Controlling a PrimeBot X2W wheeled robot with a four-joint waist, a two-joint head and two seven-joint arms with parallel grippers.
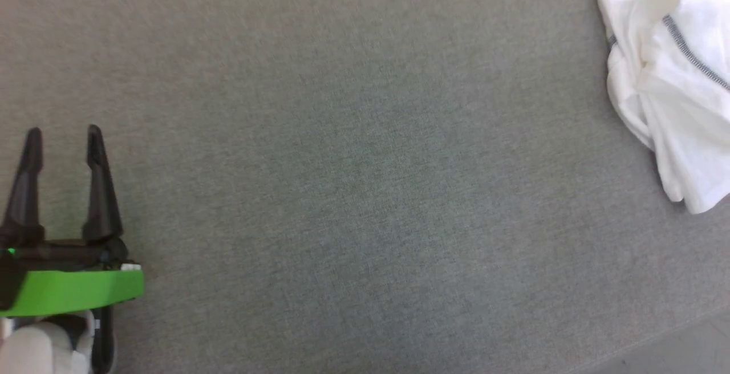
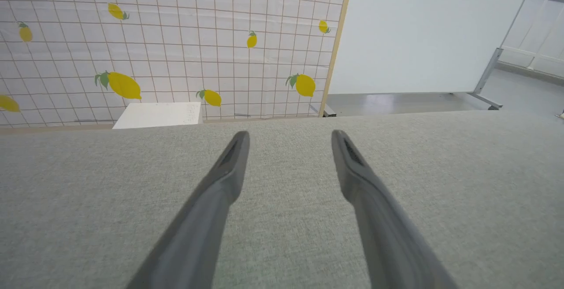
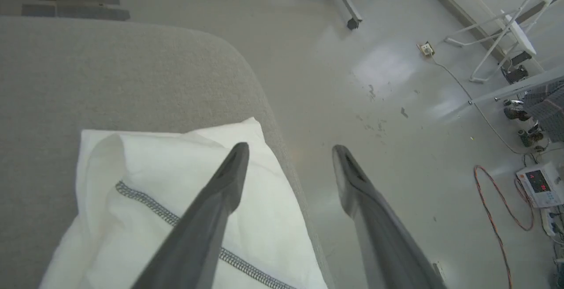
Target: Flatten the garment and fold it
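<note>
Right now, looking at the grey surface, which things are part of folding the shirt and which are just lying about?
Part of the job: the garment, crumpled at the grey surface's edge; the left tool and right tool, both open.
Just lying about: the white box; the lemon-print backdrop; the orange cable and display unit on the floor.

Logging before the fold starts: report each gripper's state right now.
Left gripper: open, holding nothing.
Right gripper: open, holding nothing, over the edge of the garment.
</note>
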